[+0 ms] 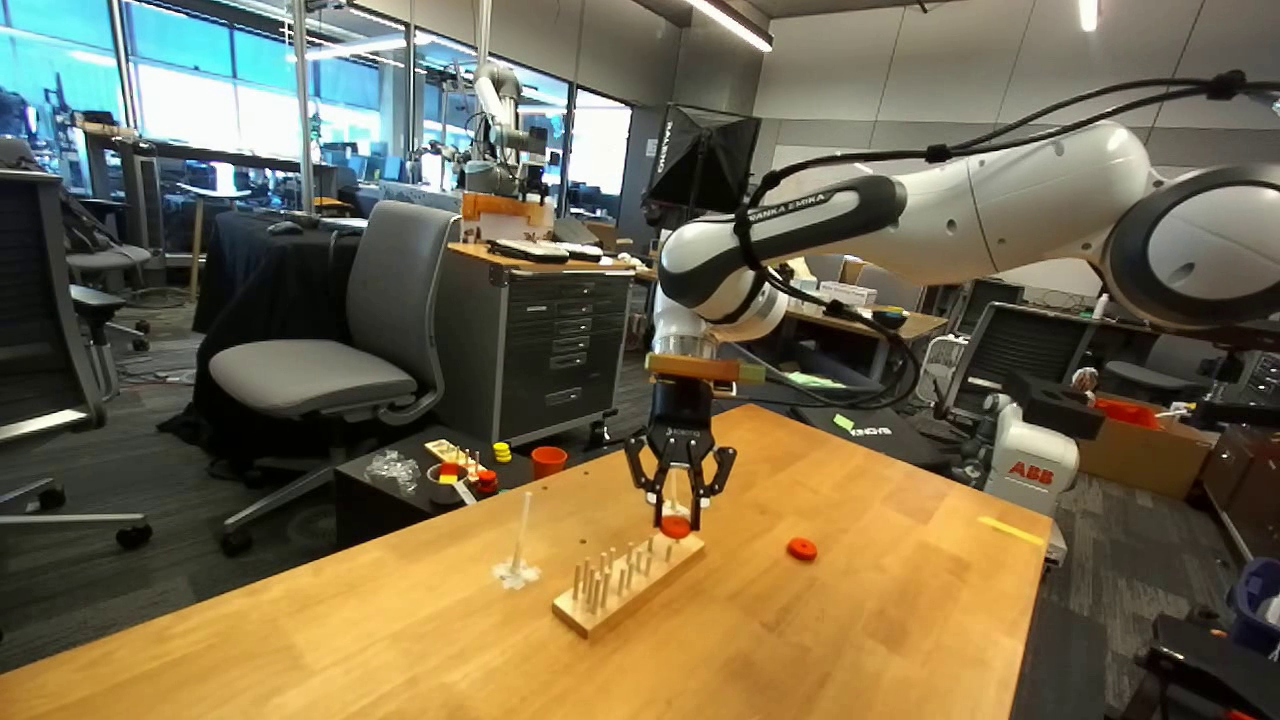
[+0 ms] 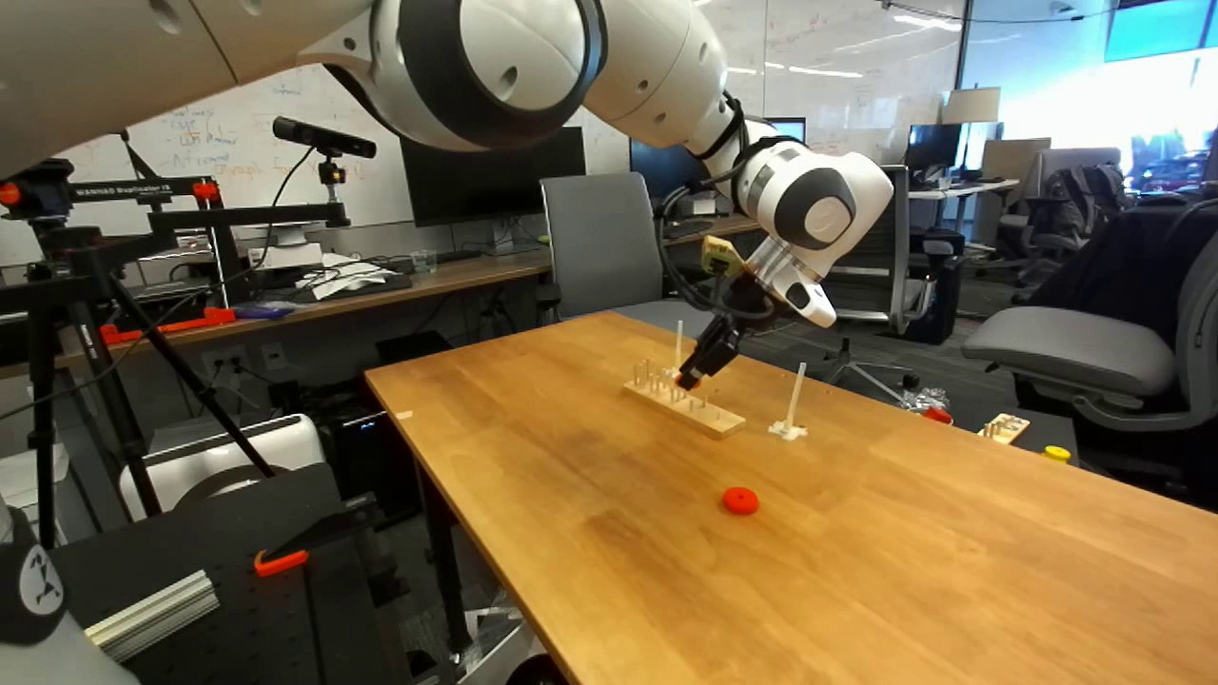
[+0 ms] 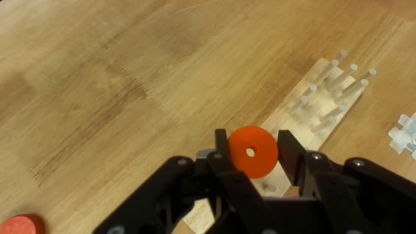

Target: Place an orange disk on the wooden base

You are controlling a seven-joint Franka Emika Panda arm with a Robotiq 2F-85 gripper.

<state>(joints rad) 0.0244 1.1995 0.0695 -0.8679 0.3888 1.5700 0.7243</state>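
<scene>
My gripper [image 1: 678,520] is shut on an orange disk [image 1: 676,528], which also shows between both fingers in the wrist view [image 3: 256,136]. The disk has a small centre hole, with pale wood seen through it. The wooden base [image 1: 598,620] is a pale block with thin upright pegs on the tabletop; it also shows in an exterior view [image 2: 728,422] and the wrist view [image 3: 297,128]. The gripper holds the disk just above one end part of the base. A second orange disk [image 1: 802,549] lies on the tabletop, also in an exterior view [image 2: 740,500].
Thin pale posts stand taped to the tabletop near the base, one in an exterior view [image 1: 522,535], also seen in an exterior view [image 2: 792,404]. A yellow tape strip [image 1: 1012,530] lies near the table edge. A low black stand [image 1: 370,525] with cups is beside the table.
</scene>
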